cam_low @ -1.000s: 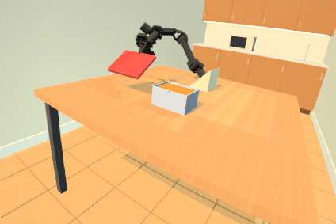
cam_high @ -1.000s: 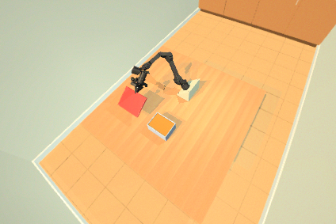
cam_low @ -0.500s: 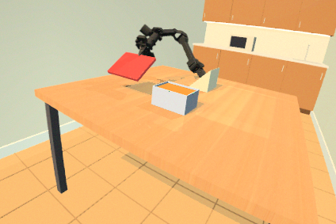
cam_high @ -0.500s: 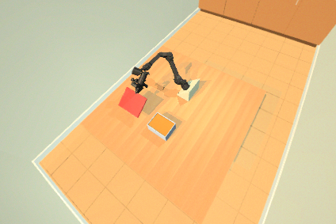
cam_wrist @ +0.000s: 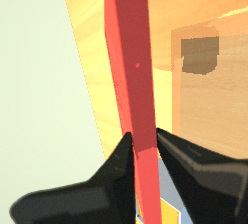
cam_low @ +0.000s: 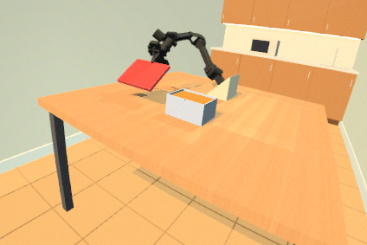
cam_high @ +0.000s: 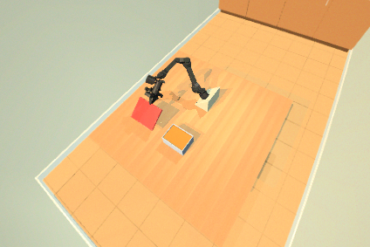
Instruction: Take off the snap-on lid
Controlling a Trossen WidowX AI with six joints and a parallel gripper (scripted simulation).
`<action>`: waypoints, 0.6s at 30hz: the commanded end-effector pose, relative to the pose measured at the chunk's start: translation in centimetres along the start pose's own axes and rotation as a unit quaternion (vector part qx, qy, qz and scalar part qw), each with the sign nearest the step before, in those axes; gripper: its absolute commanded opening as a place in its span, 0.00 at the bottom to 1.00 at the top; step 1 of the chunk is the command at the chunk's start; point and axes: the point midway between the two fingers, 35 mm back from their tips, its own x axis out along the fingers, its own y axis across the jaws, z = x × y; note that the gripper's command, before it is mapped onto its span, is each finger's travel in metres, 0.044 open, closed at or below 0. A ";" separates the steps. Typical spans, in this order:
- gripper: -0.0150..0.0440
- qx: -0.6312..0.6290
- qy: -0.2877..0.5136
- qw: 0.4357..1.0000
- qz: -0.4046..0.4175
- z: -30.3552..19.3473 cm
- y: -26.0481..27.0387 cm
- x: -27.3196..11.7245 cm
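Observation:
My gripper (cam_high: 151, 103) (cam_low: 154, 62) (cam_wrist: 142, 134) is shut on the edge of the red lid (cam_high: 147, 114) (cam_low: 144, 74) (cam_wrist: 135, 65). The lid hangs tilted above the table, left of the box in the top and exterior views. Its shadow lies on the table beneath and beside it. The storage box (cam_high: 173, 145) (cam_low: 183, 110) stands upright on the table with its top open. It is white and grey-blue outside, with an orange surface inside. Part of the box shows low in the wrist view, behind the lid and fingers.
The wooden table (cam_high: 227, 138) (cam_low: 260, 145) bears the box and the arm's base. A cream wedge-shaped block (cam_high: 213, 99) (cam_low: 233, 87) stands by the arm's base, behind the box. The table's edge (cam_low: 86, 133) runs along the front and a wall is beyond its left side.

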 end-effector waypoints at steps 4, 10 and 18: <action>0.25 -0.001 0.001 1.000 0.008 0.0 -0.1 0.3; 0.25 -0.002 0.001 1.000 0.008 0.0 -0.5 0.6; 0.25 -0.002 0.001 1.000 0.008 0.0 -0.9 1.0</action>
